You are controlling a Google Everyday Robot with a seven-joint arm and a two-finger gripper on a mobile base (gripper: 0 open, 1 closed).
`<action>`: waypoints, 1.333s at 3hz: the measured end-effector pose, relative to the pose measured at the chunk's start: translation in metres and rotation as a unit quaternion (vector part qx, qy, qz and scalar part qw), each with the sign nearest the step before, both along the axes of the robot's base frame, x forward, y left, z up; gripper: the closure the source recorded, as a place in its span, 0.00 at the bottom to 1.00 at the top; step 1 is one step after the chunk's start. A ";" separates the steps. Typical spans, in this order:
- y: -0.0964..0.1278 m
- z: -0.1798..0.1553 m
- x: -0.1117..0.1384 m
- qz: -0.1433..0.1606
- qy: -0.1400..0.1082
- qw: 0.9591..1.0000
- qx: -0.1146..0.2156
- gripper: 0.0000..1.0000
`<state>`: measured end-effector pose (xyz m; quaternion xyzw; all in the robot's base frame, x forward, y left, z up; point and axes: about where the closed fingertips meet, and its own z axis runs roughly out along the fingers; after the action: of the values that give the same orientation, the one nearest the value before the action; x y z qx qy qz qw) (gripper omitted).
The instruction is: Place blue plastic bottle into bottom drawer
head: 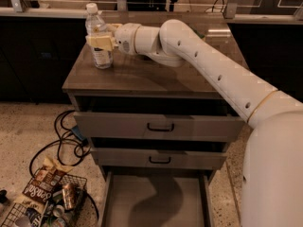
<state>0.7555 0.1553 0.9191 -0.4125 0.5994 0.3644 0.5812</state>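
Note:
The blue plastic bottle stands upright on the back left of the grey cabinet top; it has a white cap and a white label. My gripper reaches in from the right and is closed around the bottle's middle, with one cream finger across its front. The bottle's base still rests on the top. The bottom drawer is pulled open at the foot of the cabinet, and its plain grey floor carries only my arm's shadow.
Two upper drawers with dark handles stand slightly out. A wire basket of cans and snack bags and black cables lie on the floor to the left. My white arm and base fill the right side.

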 end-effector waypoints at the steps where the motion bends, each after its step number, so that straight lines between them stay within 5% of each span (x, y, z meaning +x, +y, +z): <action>1: 0.003 0.000 -0.001 0.002 0.000 1.000 0.000 1.00; 2: -0.002 0.002 -0.012 0.010 0.003 1.000 -0.003 1.00; 4: -0.044 0.024 -0.078 0.004 -0.020 1.000 -0.005 1.00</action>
<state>0.6772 0.1108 0.9433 -0.4251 0.5880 0.3550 0.5896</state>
